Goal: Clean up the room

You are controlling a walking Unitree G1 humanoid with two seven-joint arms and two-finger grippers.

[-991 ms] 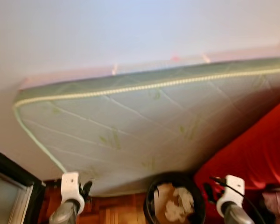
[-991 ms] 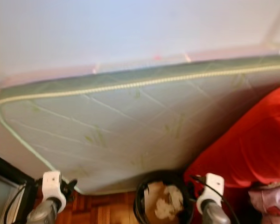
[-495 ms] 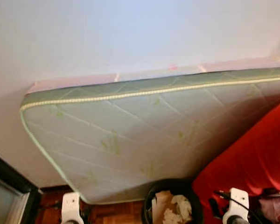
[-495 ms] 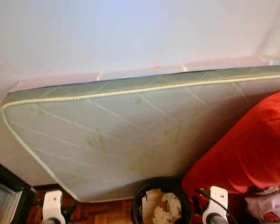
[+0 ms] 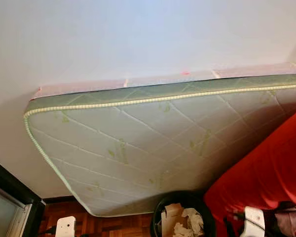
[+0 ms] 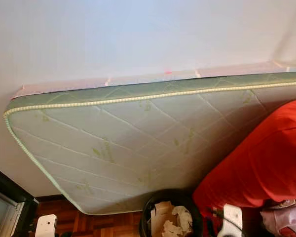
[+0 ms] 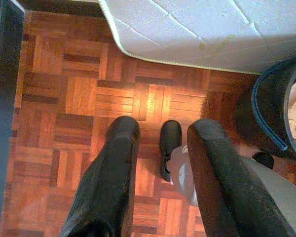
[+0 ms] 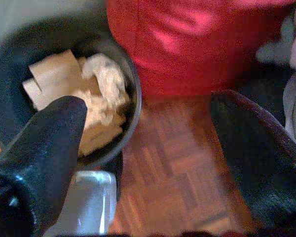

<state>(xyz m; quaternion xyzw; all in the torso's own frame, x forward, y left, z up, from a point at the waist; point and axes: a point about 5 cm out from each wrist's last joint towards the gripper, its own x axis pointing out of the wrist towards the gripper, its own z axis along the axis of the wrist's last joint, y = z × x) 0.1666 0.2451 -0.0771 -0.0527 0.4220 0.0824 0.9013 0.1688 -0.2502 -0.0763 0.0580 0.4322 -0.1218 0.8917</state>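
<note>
While both arms are hanging low at the bottom of the head views, the left gripper is pointing down at a slant at the parquet floor with its two black fingers spread apart and nothing between them, and under the gap one of the robot's own dark feet is standing on the wood. The right gripper is also hanging wide open and empty, one finger crossing in front of the black trash bin, the other sitting over by the red side. The bin is standing on the floor between the two arms, and it's holding crumpled paper and bits of cardboard. Going outward from there, a red cover is draping down just beside the bin on the robot's right, with some pinkish fabric peeking out at the lower right corner. Behind the bin a quilted pale green mattress is leaning on its long edge against the white wall, its lower corner coming down near the bin rim. Off to the left a dark frame with a pane in it is showing, can't really tell what it is.
</note>
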